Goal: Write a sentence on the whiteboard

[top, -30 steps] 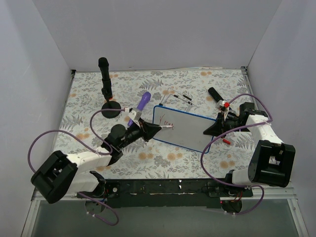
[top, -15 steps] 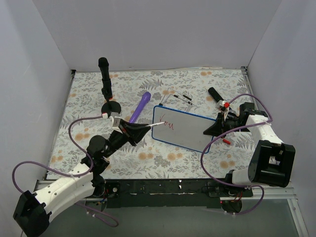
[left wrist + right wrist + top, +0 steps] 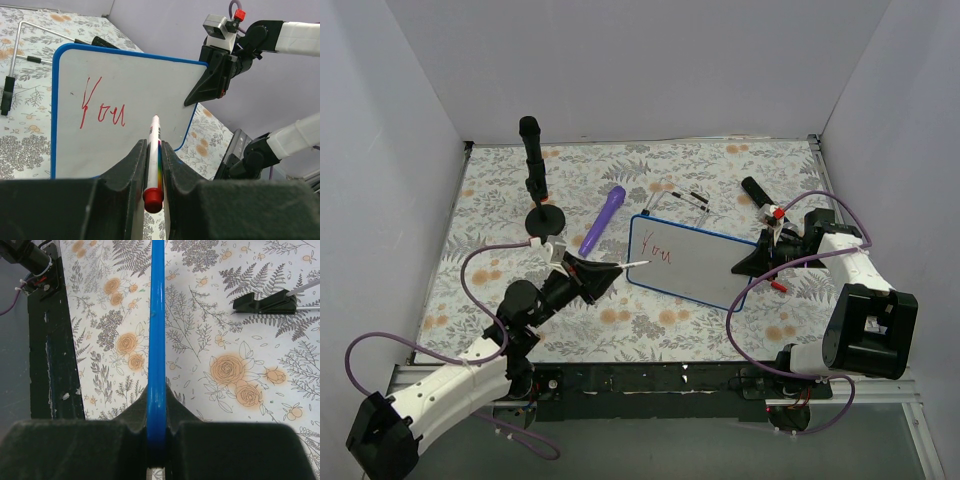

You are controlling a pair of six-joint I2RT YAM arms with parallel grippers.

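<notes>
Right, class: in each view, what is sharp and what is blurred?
Left wrist: the word on the whiteboard is sharp; the left gripper holding the marker is blurred. Right wrist: the whiteboard rim is crisp, the right gripper soft. Top: evenly lit, sharp throughout.

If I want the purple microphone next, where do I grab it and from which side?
Take the purple microphone at mid-barrel, coming straight down from above with the jaws set across its length. It lies flat and slanted between the black stand and the whiteboard, touching neither, so both long sides look free.
</notes>
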